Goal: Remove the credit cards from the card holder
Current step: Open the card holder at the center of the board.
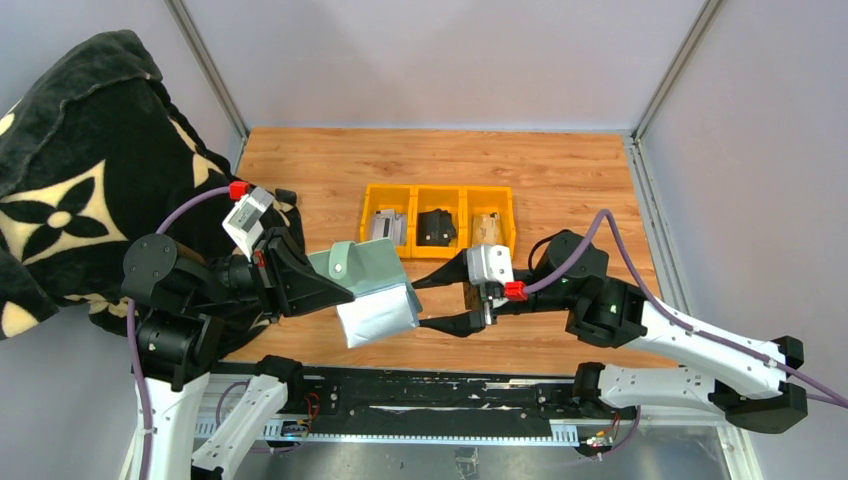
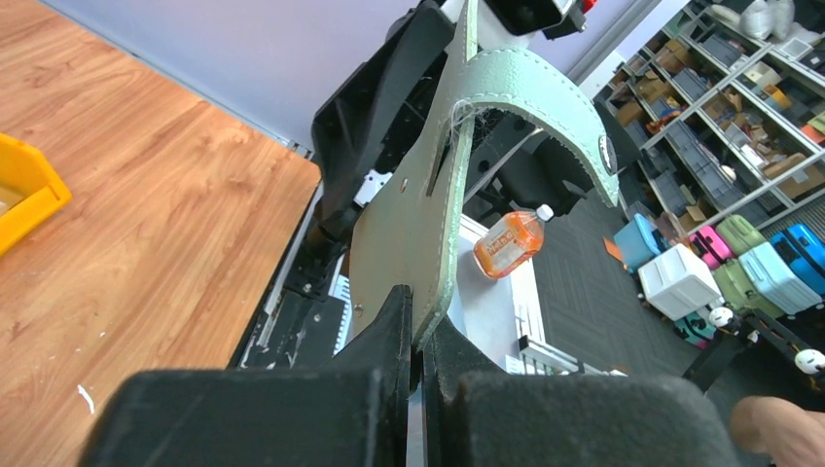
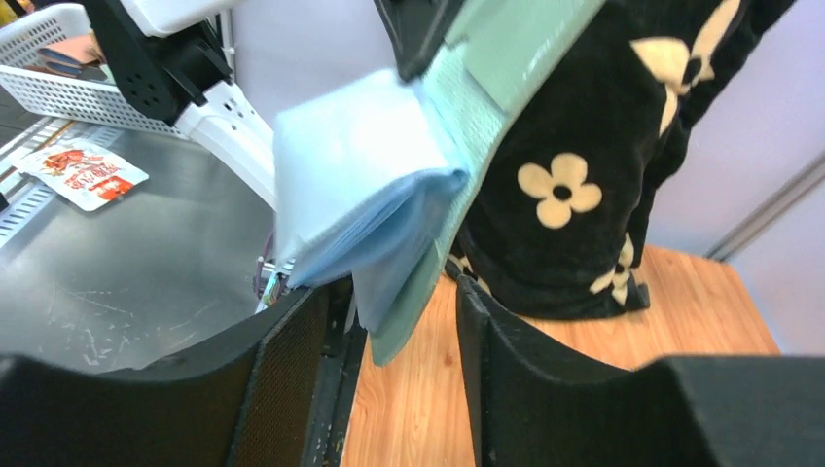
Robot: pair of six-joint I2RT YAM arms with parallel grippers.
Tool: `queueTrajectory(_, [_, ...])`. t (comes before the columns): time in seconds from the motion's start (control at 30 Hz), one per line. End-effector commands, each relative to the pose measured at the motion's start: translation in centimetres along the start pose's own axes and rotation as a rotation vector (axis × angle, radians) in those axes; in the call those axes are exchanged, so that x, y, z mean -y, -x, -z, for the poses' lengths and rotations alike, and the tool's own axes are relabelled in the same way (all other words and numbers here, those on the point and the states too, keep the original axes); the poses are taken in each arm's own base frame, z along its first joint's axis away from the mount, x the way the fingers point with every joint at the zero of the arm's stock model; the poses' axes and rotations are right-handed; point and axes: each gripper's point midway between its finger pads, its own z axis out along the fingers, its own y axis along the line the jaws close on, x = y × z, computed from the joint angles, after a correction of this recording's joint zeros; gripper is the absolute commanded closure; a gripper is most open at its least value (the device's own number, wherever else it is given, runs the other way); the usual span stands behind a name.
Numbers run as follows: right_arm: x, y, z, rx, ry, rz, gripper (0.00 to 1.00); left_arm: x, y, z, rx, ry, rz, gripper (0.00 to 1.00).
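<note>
The left gripper [image 1: 338, 287] is clamping the small sage-green soft bifold card holder [image 1: 372, 270] and holding it unfolded in the air above the near edge of the wooden desk [image 1: 330, 170], while the right gripper [image 1: 437, 303], its jaws apart, is straddling the holder's hanging lower corner.

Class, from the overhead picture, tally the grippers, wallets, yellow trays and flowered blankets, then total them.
Grippers: 2 (left gripper, right gripper)
Wallet: 1
Yellow tray: 1
Flowered blanket: 1
Total: 5

Sage-green card holder [image 1: 362, 266], seemingly pale-blue lining [image 3: 350, 175]
</note>
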Motion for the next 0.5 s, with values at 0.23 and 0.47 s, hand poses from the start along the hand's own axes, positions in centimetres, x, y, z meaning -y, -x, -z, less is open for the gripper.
queueTrajectory(0.23, [-1.5,3.3,0.0,0.083,0.097,-0.037,0.66,1.0,0.5,0.0,-0.018,-0.028,0.028,1.0])
queueTrajectory(0.47, [-3.0,2.9,0.0,0.078,0.177,-0.056,0.51,1.4,1.2,-0.1,-0.019,-0.034,0.032,1.0])
